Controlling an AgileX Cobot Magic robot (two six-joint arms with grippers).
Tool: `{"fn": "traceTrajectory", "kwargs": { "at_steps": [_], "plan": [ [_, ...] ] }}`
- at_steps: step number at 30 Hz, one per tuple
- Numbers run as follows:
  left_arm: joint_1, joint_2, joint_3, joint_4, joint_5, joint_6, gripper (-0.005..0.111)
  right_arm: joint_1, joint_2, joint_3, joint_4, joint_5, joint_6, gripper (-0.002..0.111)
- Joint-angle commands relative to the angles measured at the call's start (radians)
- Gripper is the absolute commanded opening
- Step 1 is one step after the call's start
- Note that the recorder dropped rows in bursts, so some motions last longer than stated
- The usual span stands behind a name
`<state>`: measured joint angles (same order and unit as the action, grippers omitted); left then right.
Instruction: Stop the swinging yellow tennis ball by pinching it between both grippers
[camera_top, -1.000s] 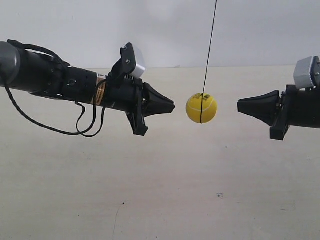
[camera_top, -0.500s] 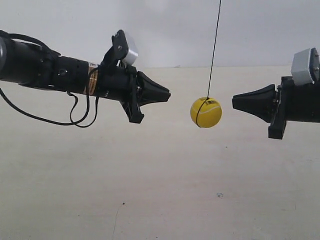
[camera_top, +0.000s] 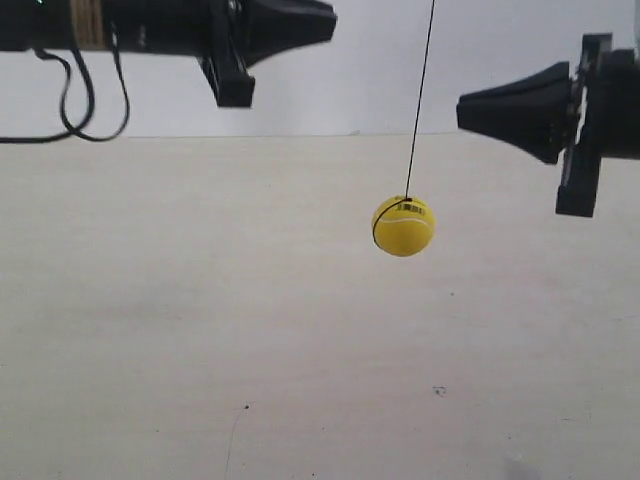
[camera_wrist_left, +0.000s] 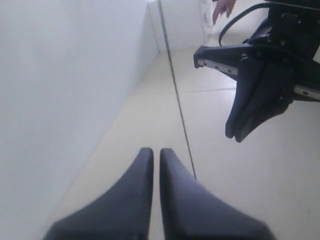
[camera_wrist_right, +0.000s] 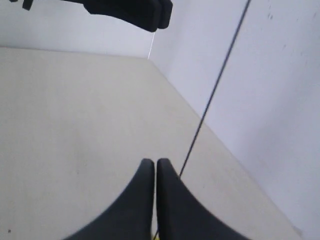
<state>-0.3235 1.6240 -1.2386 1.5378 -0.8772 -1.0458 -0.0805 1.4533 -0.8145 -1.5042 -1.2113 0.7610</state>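
Your left gripper (camera_wrist_left: 152, 151) & right gripper (camera_wrist_right: 155, 161): jaws pressed together, gripping nothing. In ext. view, yellow tennis ball (camera_top: 403, 226) hangs on its string (camera_top: 420, 90) btwn both grippers, lower than them, touching neither.

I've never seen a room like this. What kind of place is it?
Probably a robot testing room: a yellow tennis ball hangs on a string near two black robot arms, over a bare pale surface with a plain white wall behind.
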Motion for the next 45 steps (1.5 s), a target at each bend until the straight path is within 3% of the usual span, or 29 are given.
{"fn": "traceTrajectory", "kwargs": {
  "at_steps": [1, 4, 14, 20, 25, 31, 34, 40, 45],
  "plan": [
    [0.0, -0.16, 0.0, -0.004, 0.043, -0.073, 0.005, 0.001, -0.2, -0.003, 0.06, -0.01, 0.099, 0.0],
    [0.0, -0.27, 0.0, 0.03, 0.104, -0.131, 0.005, 0.001, -0.348, -0.003, 0.112, 0.026, 0.162, 0.0],
    [0.0, -0.696, 0.031, 0.163, 0.388, -0.331, 0.005, 0.001, -0.836, -0.039, 0.154, 0.592, 0.357, 0.0],
    [0.0, -0.992, 0.143, 0.163, 0.571, -0.331, 0.005, 0.001, -1.041, -0.039, 0.152, 0.782, 0.391, 0.0],
    [0.0, -1.234, 0.277, 0.163, 0.673, -0.331, 0.005, 0.001, -1.188, -0.039, 0.069, 0.835, 0.428, 0.0],
    [0.003, -1.508, 0.439, 0.163, 0.71, -0.329, 0.005, 0.001, -1.351, -0.039, -0.24, 0.838, 0.705, 0.0],
    [0.003, -1.624, 0.518, 0.163, 0.713, -0.334, 0.005, 0.001, -1.453, -0.032, -0.24, 0.793, 0.801, 0.0],
    [0.004, -1.624, 0.616, 0.178, 0.612, -0.434, 0.005, 0.001, -1.453, -0.043, -0.24, 0.426, 0.859, 0.0],
    [0.004, -1.624, 0.682, 0.178, 0.612, -0.434, 0.005, 0.001, -1.453, -0.043, -0.24, 0.31, 0.89, 0.0]
  ]
}}
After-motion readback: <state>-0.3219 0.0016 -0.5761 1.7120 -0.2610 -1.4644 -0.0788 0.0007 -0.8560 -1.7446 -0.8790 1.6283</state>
